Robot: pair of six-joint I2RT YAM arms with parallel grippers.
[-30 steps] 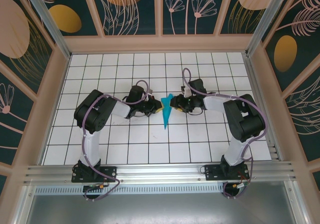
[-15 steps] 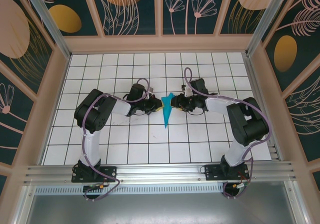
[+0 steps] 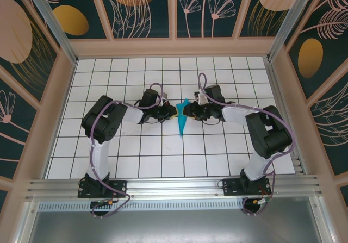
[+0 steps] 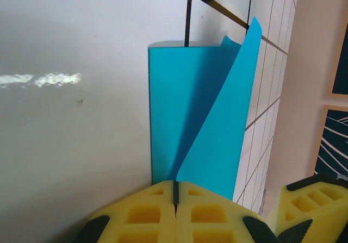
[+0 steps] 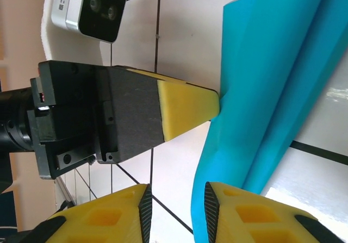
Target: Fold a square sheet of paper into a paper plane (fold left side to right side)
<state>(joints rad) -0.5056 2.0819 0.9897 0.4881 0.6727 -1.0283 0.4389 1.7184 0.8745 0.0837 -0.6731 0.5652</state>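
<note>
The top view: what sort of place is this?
Probably a robot test booth, not a home: a left arm and right arm bolted to an aluminium rail, a white grid-tiled table, and flower-painted wall panels closing it in.

The left arm (image 3: 103,124) and right arm (image 3: 265,131) each show black joint housings, pale grey links, looping lilac cables (image 3: 154,86) and yellow, pocket-moulded fingers (image 4: 145,215) on black mounts.

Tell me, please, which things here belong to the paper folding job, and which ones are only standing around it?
Belong to the job:
- paper plane, teal, partly folded
- left gripper, shut on the paper
- right gripper, jaws apart at the paper's edge

Only surroundings:
- white grid table
- patterned wall panels
- metal rail at the near edge
</note>
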